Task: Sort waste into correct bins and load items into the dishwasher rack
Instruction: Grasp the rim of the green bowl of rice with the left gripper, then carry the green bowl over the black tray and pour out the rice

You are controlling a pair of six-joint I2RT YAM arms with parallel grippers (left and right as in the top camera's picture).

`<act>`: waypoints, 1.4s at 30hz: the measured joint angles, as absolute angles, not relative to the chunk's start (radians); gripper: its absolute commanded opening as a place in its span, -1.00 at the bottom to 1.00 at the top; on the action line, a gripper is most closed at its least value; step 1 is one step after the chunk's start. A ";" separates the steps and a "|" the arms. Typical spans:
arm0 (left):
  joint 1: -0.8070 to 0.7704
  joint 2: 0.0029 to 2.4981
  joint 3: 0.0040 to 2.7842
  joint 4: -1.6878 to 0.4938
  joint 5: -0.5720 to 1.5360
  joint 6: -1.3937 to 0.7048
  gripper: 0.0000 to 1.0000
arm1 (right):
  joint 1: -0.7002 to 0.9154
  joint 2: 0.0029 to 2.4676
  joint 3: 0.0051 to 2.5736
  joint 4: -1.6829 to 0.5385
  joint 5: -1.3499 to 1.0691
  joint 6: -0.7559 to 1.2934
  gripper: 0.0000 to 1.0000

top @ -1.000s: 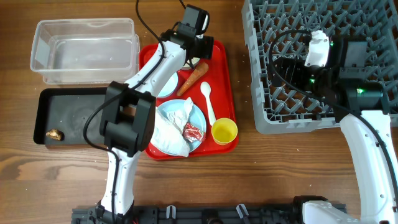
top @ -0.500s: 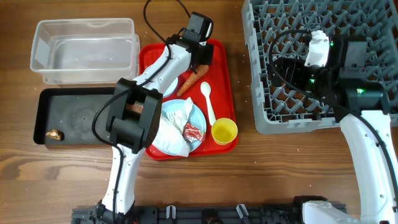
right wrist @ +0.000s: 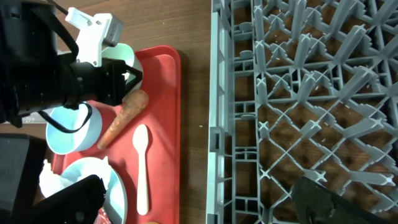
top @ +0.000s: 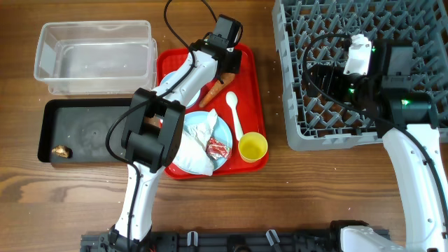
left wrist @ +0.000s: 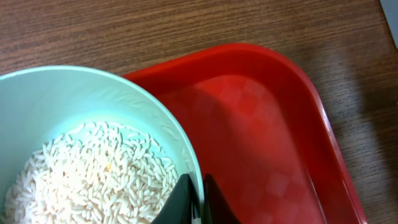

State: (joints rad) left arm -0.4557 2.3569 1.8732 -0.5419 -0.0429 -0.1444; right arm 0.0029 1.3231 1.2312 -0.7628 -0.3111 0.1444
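Our left gripper (left wrist: 198,198) is at the far end of the red tray (left wrist: 267,124), its jaws pinching the rim of a pale blue bowl (left wrist: 74,99), one finger inside the wall and one outside. White rice (left wrist: 93,174) covers the bottom of that bowl. In the right wrist view, a second bowl (right wrist: 71,127) sits on the tray just nearer than the held one, and the carrot (right wrist: 124,115) lies slanted beside it, with the white spoon (right wrist: 142,162) to the carrot's right. Nearer on the tray, the plate (top: 224,129) carries the crumpled napkin (top: 192,143) and the red wrapper (top: 218,148), and the yellow cup (top: 252,148) stands upright at the tray's near right corner. To the left of the tray, on the wooden worktop (top: 70,196), the clear tub (top: 42,63) is the farther of the two bins. The black tub (top: 91,129) sits just nearer, with a brown lump (top: 62,151) in its near left corner. Our right gripper (top: 318,73) hangs over the grey rack (top: 294,136), well apart from the tray, and its jaws stand wide open.
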 measured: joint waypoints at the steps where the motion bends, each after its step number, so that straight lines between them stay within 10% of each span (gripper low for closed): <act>1: -0.456 2.353 1.873 -0.548 -0.044 -0.148 -0.92 | 0.003 1.323 1.231 -0.763 -0.309 0.144 0.99; 19: -0.413 1.999 1.873 -0.960 0.110 -0.259 -0.92 | 0.003 1.323 1.231 -0.760 -0.302 0.144 0.99; 31: -0.077 1.840 1.873 -1.482 0.292 -0.250 -0.91 | 0.003 1.323 1.231 -0.760 -0.302 0.144 0.99; 42: 0.103 1.679 1.787 -1.499 0.314 -0.194 -0.92 | 0.003 1.323 1.231 -0.763 -0.302 0.144 1.00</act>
